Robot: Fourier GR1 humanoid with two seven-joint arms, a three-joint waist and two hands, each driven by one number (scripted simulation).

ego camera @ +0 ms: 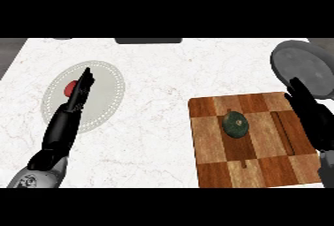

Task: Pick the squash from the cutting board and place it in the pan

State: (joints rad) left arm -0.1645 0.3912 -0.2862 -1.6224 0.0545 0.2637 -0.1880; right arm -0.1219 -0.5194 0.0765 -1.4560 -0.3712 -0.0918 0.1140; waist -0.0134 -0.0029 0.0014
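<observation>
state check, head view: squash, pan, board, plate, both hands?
squash: lying on the cutting board, not held
cutting board: flat on the counter, holding only the squash
pan: at far right, nothing in it
plate: at left, red thing on it, partly hidden by the left hand
left hand: open, fingers straight, over the plate
right hand: open, at the board's right edge, touching nothing
</observation>
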